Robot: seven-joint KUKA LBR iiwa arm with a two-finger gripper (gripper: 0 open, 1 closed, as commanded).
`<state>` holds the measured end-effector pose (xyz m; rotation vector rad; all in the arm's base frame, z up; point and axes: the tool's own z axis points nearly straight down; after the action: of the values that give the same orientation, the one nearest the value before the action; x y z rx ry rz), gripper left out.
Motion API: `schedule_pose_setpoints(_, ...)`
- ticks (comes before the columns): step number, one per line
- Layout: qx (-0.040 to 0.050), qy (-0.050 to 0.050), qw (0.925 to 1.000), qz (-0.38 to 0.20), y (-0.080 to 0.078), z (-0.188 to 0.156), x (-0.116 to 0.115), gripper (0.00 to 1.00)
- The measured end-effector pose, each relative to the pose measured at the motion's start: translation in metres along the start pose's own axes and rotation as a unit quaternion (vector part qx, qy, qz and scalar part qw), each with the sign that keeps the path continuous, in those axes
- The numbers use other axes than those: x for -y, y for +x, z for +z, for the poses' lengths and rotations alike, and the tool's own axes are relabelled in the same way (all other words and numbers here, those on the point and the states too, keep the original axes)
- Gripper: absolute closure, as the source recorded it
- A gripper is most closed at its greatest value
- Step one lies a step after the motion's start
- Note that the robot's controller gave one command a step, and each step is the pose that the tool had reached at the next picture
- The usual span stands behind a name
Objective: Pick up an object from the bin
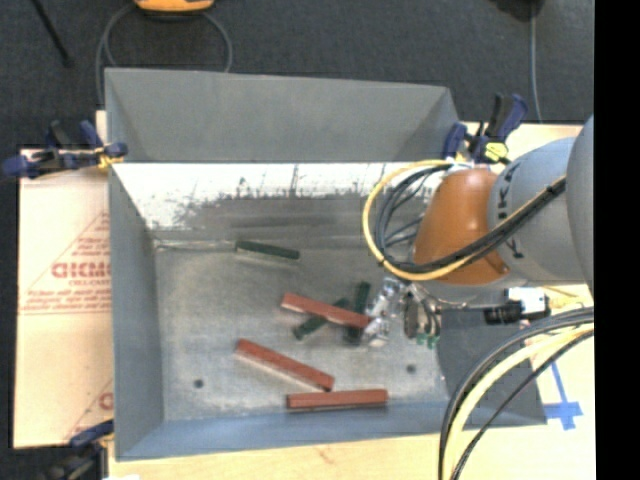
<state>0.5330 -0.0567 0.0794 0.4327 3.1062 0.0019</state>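
While I reach into the bin from its right, the things on its floor all lie to the left of my fingers. Farthest left and well above them is a green stick, lying almost level and apart from the rest. Below and left of my fingers a long red stick slants down to the right. Nearer, a top red stick runs from the left right up to my fingers, its right end just at them; green bits cross beneath it, some of them directly beside my fingers. That red stick and those green bits are what I am over. Straight below my fingers, slightly left, a low red stick lies level near the front wall. Whether my fingers are spread or pressed together I cannot tell. Up and to their right sits my orange cover, ringed by yellow and black cables.
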Motion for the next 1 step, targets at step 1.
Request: schedule_pose_setpoints(1, 0.0, 0.0, 1.0, 0.0, -0.0001, 0.0, -0.0001, 1.0)
